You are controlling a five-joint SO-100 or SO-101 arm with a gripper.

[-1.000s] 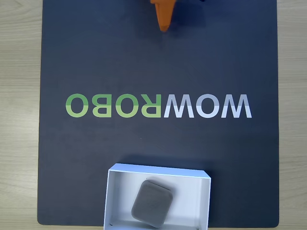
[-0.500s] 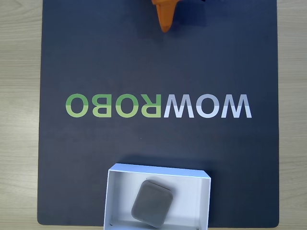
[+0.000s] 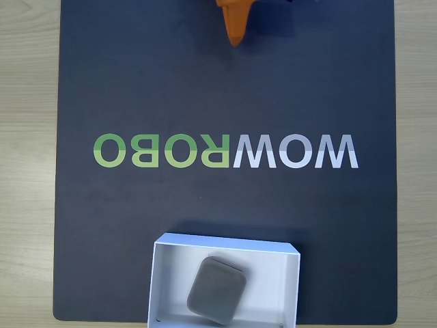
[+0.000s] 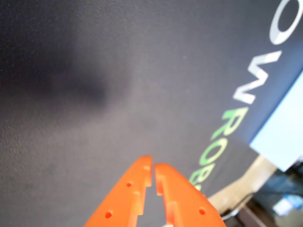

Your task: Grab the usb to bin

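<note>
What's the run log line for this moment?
usb: inside bin | gripper: shut, empty, above mat | task: placed

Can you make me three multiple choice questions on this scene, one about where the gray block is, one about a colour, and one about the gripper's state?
1. Where is the usb?
A. On the lettering
B. Inside the bin
C. Between the fingers

2. What colour is the gripper?
A. Orange
B. Blue
C. Silver

3. What state is the gripper in?
A. Wide open
B. Clamped on the gray block
C. Shut and empty

Answers: 1 B, the fixed view shows the block lying on the white floor of the bin at the near edge of the dark mat. 2 A, both fingers are orange in the wrist view. 3 C, the fingertips nearly meet with nothing between them.
</note>
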